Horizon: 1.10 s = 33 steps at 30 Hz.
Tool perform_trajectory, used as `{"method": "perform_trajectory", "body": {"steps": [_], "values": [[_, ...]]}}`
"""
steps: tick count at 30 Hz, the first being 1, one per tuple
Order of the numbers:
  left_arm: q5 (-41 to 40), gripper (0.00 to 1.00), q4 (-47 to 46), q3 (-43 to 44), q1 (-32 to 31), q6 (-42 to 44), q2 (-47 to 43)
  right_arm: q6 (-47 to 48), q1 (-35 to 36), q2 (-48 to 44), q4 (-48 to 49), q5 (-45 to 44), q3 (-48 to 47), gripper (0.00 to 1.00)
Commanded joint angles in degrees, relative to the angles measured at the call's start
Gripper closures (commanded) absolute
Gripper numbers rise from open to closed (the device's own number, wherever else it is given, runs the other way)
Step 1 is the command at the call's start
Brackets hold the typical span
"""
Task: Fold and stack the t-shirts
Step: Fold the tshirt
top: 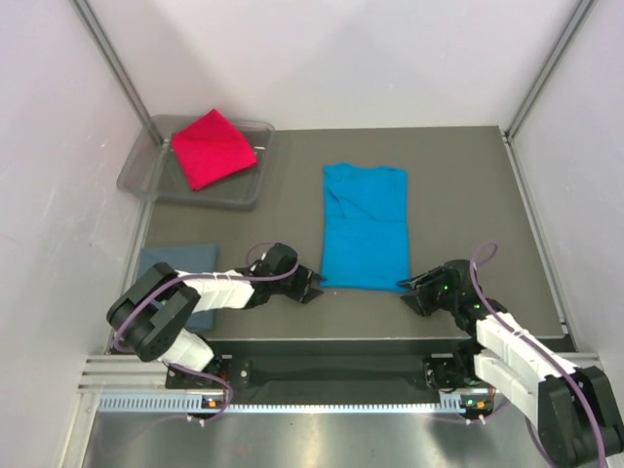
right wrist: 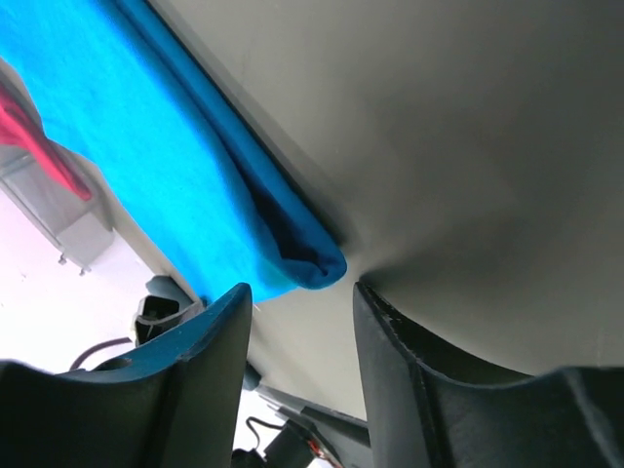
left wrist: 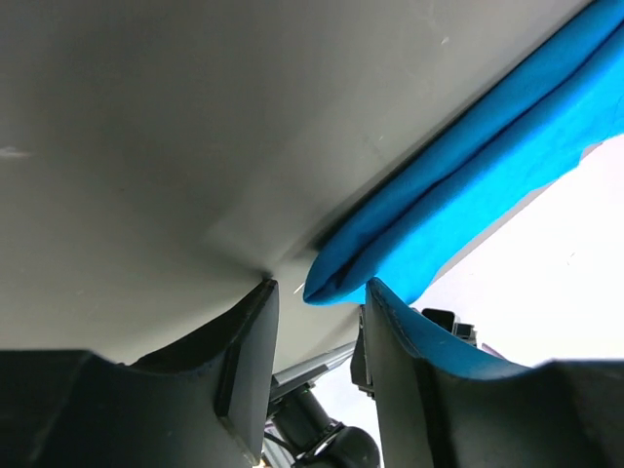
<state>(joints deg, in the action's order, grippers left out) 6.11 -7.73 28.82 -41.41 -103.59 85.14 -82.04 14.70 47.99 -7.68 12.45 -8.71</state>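
Turquoise t-shirt (top: 364, 226) between left gripper (top: 313, 290), right gripper (top: 410, 289)

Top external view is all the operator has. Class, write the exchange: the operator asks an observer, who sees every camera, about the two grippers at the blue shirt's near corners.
Operator: Is the left gripper closed on the blue shirt?
Observer: No. Its wrist view shows the jaws apart, with the shirt's folded corner at their mouth, not pinched.
Operator: And the right gripper?
Observer: Open too. Its wrist view shows the corner's rounded, doubled fold lying on the table just ahead of the jaws.
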Motion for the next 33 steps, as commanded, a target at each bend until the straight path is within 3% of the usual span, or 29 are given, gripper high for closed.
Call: {"method": "perform_trajectory", "body": {"steps": [1, 11, 14, 19, 22, 33], "values": [[-3.03, 0.54, 0.26, 0.62, -0.17, -2.14, 1.6, -1.19, 1.82, 1.84, -1.63, -5.94, -1.04, 0.53], [-2.86, 0.55, 2.01, 2.21, -0.17, -2.14, 3.98, -2.16, 1.82, 4.04, -1.81, -8.93, -1.57, 0.59], [-2.77, 0.67, 1.23, 2.12, -0.08, -2.14, 4.85, -1.02, 1.83, 7.29, -0.58, -8.32, -2.27, 0.61], [-1.28, 1.0, -1.59, 2.21, 0.1, -0.74, 6.44, 1.88, 1.91, 8.62, -2.41, -7.27, -3.68, 0.9], [-0.31, 1.0, -0.63, 2.12, 0.01, 0.76, 5.22, 5.57, 1.91, 6.42, -6.62, -6.91, -4.91, 0.99], [-3.03, 1.0, 10.88, -3.24, -3.41, 2.08, -13.32, 14.54, 2.88, -8.76, -19.12, -3.13, -6.58, 1.0]]}}
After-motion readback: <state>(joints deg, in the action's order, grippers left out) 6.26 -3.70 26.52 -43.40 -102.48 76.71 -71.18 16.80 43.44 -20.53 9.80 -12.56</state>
